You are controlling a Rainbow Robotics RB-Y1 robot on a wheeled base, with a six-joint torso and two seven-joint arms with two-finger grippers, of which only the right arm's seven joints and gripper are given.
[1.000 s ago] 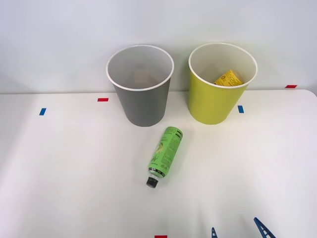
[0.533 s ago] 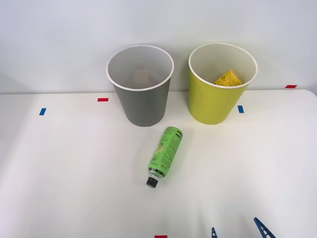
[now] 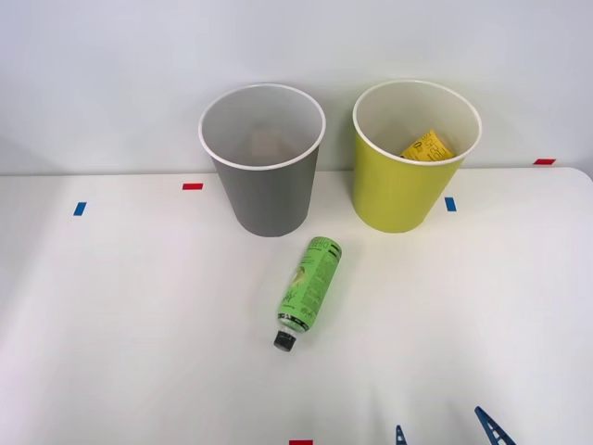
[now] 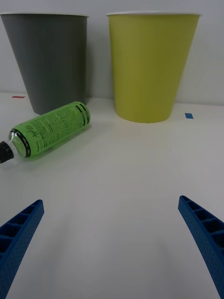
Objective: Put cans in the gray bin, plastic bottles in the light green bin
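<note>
A plastic bottle with a bright green label and black cap lies on its side on the white table, cap toward the front edge; the right wrist view also has the bottle. Behind it stand the gray bin and, to its right, the light green bin. A yellow item lies inside the light green bin. My right gripper sits low at the table's front edge, right of the bottle and apart from it, open with nothing between its blue fingers.
Small blue tape marks and red tape marks dot the white table. A pale wall rises right behind the bins.
</note>
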